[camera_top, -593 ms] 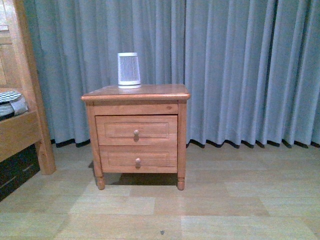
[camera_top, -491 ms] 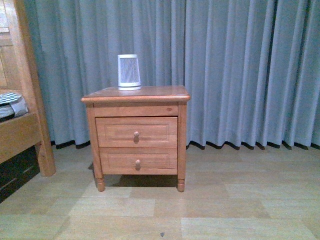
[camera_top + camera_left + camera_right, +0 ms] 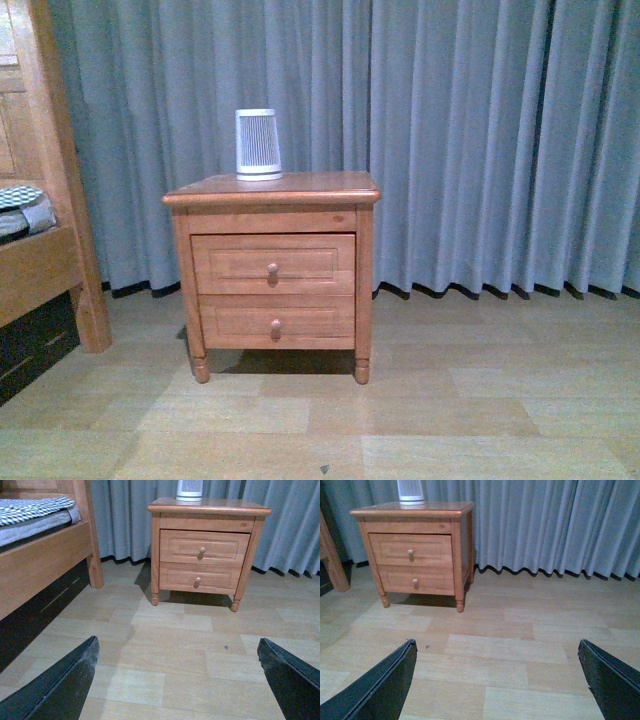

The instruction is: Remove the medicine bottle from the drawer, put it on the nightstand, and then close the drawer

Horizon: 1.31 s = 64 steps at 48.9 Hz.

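The nightstand point(image 3: 270, 188) stands on the floor before a curtain, and both its drawers are shut. The drawer point(image 3: 272, 263) is the upper, taller one, with a round knob. It also shows in the left wrist view point(image 3: 204, 548) and in the right wrist view point(image 3: 410, 550). The medicine bottle is hidden. My left gripper point(image 3: 177, 641) is open and empty, low over the floor, well short of the nightstand point(image 3: 209, 507). My right gripper point(image 3: 496, 642) is open and empty, also over the floor and far from the nightstand point(image 3: 412, 510). Neither arm shows in the front view.
A large white ribbed tapered cylinder point(image 3: 258, 143) stands on the nightstand's top at the back left. A wooden bed frame point(image 3: 55, 210) with bedding is at the left. A grey-blue curtain point(image 3: 480, 140) hangs behind. Pale wooden floor point(image 3: 400, 420) lies between me and the nightstand.
The nightstand sits slightly lower in the front view than at first, from a small camera shift. Nothing in the scene has moved.
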Motion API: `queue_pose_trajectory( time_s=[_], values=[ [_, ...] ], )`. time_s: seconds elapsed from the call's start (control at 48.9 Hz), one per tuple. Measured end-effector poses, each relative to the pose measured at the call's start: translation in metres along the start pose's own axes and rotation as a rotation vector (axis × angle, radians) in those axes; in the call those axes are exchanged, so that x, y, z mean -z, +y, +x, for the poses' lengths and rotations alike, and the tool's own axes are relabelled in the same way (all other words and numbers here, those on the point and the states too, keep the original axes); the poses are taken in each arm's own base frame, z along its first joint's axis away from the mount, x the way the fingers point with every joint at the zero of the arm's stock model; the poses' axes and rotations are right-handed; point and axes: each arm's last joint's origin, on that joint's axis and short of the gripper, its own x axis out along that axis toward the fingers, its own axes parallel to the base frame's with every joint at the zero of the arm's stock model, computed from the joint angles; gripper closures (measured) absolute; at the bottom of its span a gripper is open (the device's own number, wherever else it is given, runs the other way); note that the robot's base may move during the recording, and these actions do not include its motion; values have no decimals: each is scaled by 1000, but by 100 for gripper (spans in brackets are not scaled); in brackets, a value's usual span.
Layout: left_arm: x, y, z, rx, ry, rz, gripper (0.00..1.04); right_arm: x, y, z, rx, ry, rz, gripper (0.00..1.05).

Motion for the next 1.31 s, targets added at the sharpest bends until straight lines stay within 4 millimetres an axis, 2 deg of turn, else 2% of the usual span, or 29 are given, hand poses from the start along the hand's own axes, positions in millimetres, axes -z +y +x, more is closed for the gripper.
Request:
queue_pose_trajectory(
  time_s=[1.309],
  values=[
    [0,0,0,0,0,0,7,0,0,0,0,0,0,7]
  ],
)
